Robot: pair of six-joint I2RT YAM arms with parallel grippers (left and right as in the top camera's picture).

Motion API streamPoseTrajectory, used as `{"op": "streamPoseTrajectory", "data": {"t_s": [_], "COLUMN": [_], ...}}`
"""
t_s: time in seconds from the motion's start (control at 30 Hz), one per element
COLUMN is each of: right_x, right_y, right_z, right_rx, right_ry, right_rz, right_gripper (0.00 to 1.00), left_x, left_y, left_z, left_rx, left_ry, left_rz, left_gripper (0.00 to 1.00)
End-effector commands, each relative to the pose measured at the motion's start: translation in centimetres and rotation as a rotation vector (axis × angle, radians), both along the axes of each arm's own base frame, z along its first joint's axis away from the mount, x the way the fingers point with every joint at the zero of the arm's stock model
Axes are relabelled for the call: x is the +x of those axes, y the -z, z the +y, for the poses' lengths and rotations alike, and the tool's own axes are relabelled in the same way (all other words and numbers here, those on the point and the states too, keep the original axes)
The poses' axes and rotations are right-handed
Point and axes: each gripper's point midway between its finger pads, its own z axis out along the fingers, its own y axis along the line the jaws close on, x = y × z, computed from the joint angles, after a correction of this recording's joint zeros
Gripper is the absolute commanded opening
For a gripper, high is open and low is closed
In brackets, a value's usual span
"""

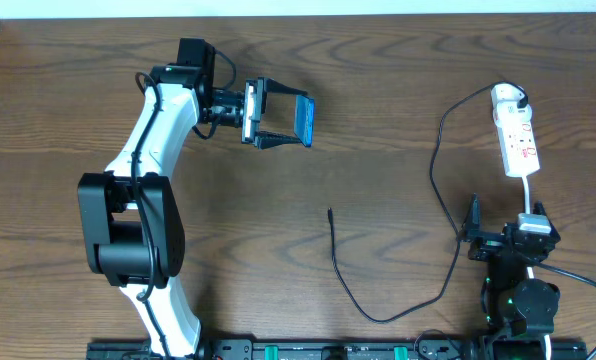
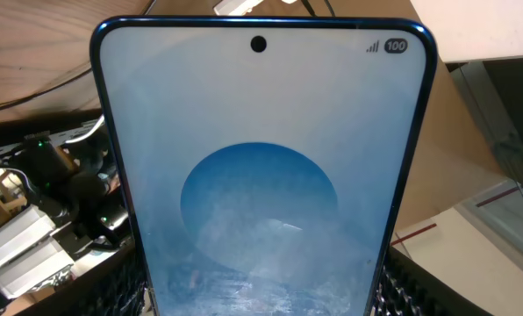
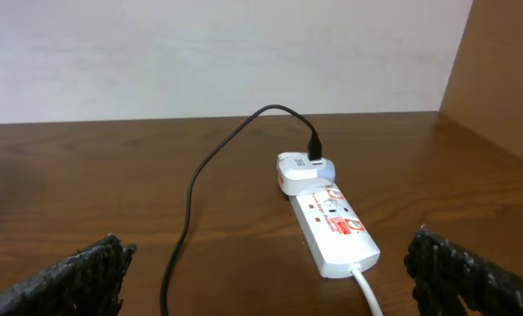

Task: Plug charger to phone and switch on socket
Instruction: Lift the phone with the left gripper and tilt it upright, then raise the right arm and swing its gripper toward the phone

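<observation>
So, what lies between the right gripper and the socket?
Only the white cord of the socket, on the bare table; the charger cable passes to one side. The right wrist view shows this.

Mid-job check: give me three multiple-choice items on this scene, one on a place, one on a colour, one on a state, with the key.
1. Where is the free tip of the charger?
A. loose on the table, between the arms
B. plugged into the phone
C. hanging over the table's edge

2. What colour is the socket?
A. black
B. white with red markings
C. blue

3. What state is the phone in?
A. flat on the table
B. leaning against the socket
C. gripped by the left gripper

Key:
1 A, the tip lies alone on the wood.
2 B, a white body with red print.
3 C, the fingers clamp it from both sides.
</observation>
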Motion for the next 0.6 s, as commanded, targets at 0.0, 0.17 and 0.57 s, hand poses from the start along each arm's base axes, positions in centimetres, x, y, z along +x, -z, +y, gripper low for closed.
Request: {"op": "streamPoseTrajectory", "data": {"t_s": [0.0,0.17,0.57], "right_x": [-0.1,-0.2,-0.9], "right_y": [0.0,-0.8,-6.6], "right_z": [-0.2,-0.9,-1.6], "right_rx": [-0.013,-0.014,-0.064], "right_ry": [0.015,0.058,0.106], "right_rz": [-0.001,-0.032,-0.261], "right_gripper": [0.99,0.99,0.99], "left_x": [-0.6,-0.6,-0.6], "left_y": [-2.6,-2.6,-2.6], "left_z": [-0.1,-0.1,-0.1], "left_rx": [-0.058,-0.058,-0.059], "left_ry": [0.01,0.015,0.015], "left_rz": [-0.026,-0.06,-0.059], "left_gripper": [0.07,0.07,0.08]}}
